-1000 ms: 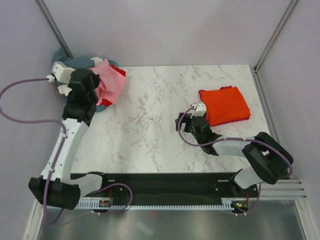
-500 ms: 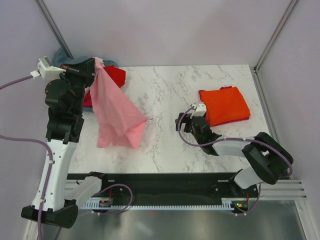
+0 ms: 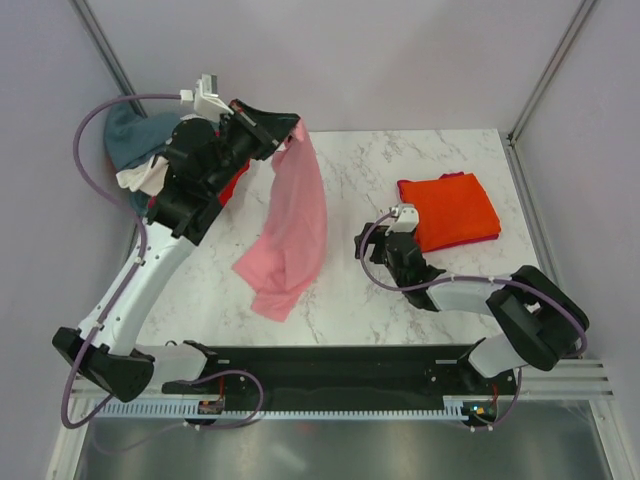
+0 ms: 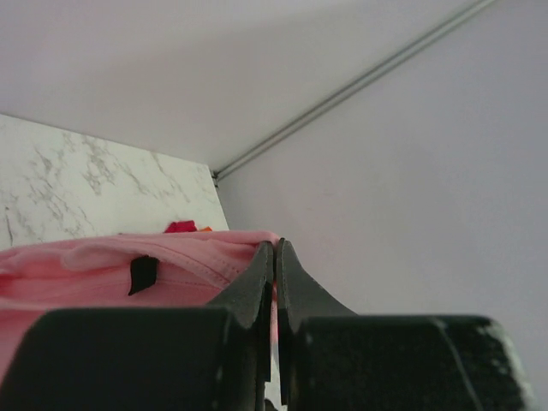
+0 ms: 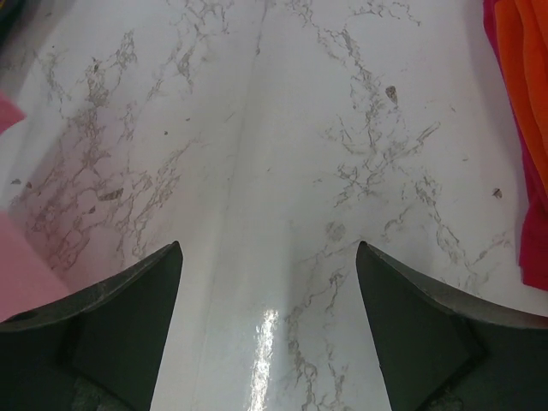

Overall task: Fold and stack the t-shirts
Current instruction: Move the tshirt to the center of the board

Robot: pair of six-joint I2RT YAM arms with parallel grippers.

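While clamped on pink shirt (image 3: 296, 215), L gripper (image 4: 274, 250) holds it aloft, cloth hanging over table (image 3: 350, 170) (left-centre). R gripper (image 5: 265, 257): jaws apart, empty, low beside folded orange shirt (image 3: 452, 208). Unfolded pile (image 3: 128, 140): far-left corner.

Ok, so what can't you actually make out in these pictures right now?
Top view: the left arm covers much of the pile of shirts, so they cannot be counted.
Right wrist view: only an edge of the magenta shirt shows under the orange shirt, and the frame's right edge cuts off both.
Left wrist view: the left gripper blocks the lower part of the pink shirt.
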